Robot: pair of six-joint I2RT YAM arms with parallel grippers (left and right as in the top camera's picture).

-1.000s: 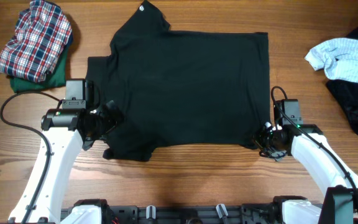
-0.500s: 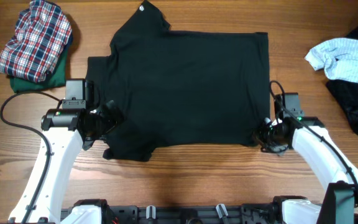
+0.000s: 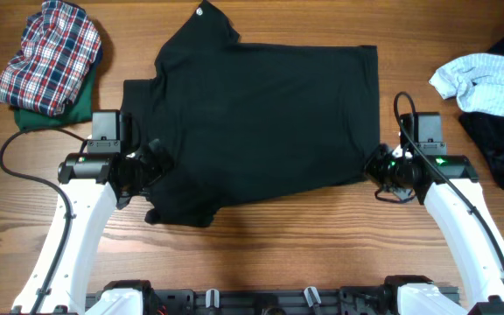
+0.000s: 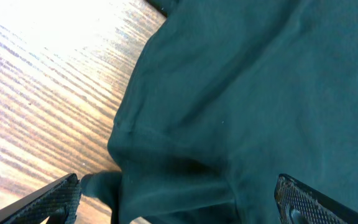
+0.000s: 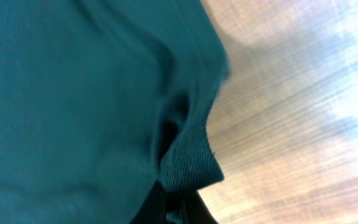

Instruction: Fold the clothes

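- The black T-shirt (image 3: pixel 261 122) lies spread on the counter (image 3: pixel 261 254).
- The left jaws stand spread over its 8 o'clock sleeve.
- The right jaws pinch its 4 o'clock hem corner.

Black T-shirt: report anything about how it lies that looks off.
The black T-shirt is not lying square. Its near edge runs at a slant, apparently because the right gripper is shut on the near right corner and puckers it. The near left part is bunched into folds beneath the open left gripper. No damage shows.

left fingers (image 4: pixel 51 198): spread wide, pointing down | right fingers (image 3: pixel 379 166): pinched together, pointing down
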